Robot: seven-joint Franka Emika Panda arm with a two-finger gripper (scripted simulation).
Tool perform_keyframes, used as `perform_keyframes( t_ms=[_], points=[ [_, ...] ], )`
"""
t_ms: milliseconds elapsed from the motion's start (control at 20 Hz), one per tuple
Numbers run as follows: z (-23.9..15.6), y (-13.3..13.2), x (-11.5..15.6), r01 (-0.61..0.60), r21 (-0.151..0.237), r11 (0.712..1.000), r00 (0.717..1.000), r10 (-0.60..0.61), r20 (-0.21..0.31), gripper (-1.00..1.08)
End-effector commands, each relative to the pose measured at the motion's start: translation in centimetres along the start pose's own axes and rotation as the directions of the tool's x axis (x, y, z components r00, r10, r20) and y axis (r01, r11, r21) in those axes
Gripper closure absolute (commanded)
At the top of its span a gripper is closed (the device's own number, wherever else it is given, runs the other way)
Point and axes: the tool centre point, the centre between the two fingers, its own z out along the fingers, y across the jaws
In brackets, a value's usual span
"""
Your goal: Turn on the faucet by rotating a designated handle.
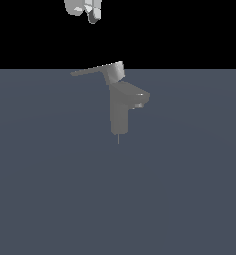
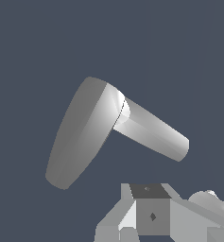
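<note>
overhead, the gripper [image 1: 92, 12] is hovering, finger spread unclear; the flat matte handle [image 1: 92, 70] is pointing nine o'clock atop the blocky faucet [image 1: 120, 112].

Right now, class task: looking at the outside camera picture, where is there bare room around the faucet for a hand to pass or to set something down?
The floor lies bare on both sides of the faucet and in front of it. Open air separates the handle from the gripper high above. The only crowded spot is beside the column, under the spout and lever.
</note>
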Motion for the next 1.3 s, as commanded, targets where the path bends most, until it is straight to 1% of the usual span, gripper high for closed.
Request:
perform_keyframes(
  t_ms=[0, 350, 700, 950, 1250],
  points=[
    [0.8, -1.6, 0.3, -0.049, 0.000, 0.999, 0.999, 0.049, 0.004, 1.08],
    [3.4, -5.8, 1.0, -0.182, 0.001, 0.983, 0.983, 0.182, 0.023, 1.08],
    [6.1, -9.6, 1.4, -0.312, 0.000, 0.950, 0.949, 0.311, 0.051, 1.08],
    [7.7, -11.6, 1.5, -0.381, -0.002, 0.925, 0.923, 0.380, 0.069, 1.08],
    [9.0, -13.1, 1.5, -0.433, -0.006, 0.901, 0.898, 0.432, 0.084, 1.08]
  ],
)
